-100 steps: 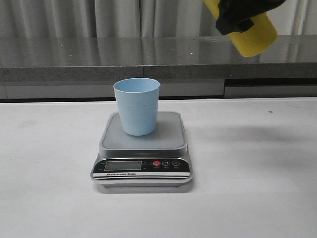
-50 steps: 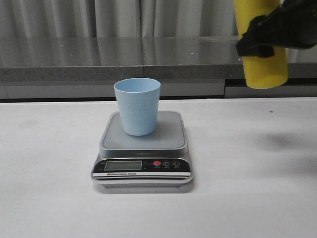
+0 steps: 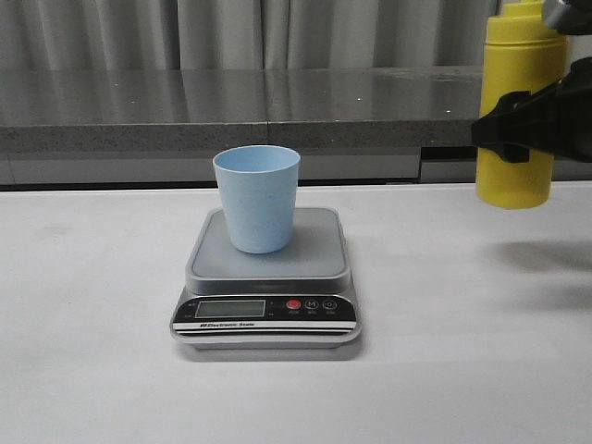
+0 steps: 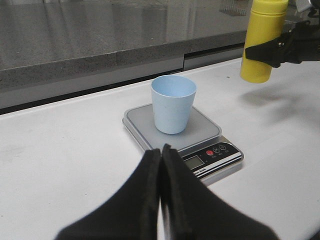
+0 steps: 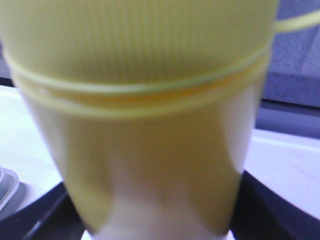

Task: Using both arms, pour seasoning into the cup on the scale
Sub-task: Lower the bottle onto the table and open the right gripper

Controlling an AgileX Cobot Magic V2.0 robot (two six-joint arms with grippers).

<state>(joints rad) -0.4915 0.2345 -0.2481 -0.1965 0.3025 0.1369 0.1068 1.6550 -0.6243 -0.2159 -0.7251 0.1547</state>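
The pale blue cup [image 3: 256,198] stands upright on the silver-grey scale [image 3: 266,319] at the table's middle; both also show in the left wrist view, cup [image 4: 173,103] on scale [image 4: 210,131]. My right gripper [image 3: 518,125] is shut on the yellow seasoning bottle [image 3: 518,55] and holds it upright in the air at the far right, well right of the cup. The bottle fills the right wrist view [image 5: 145,100]; it also shows in the left wrist view [image 4: 262,35]. My left gripper [image 4: 161,150] is shut and empty, near the scale's front, out of the front view.
A dark grey stone counter ledge [image 3: 185,111] runs along the back behind the white table [image 3: 92,370], with curtains above. The bottle's shadow [image 3: 546,254] falls on the table at right.
The right gripper has swung the bottle from tilted, base toward the right, to upright, and has carried it down and to the right. The cup and scale have not moved.
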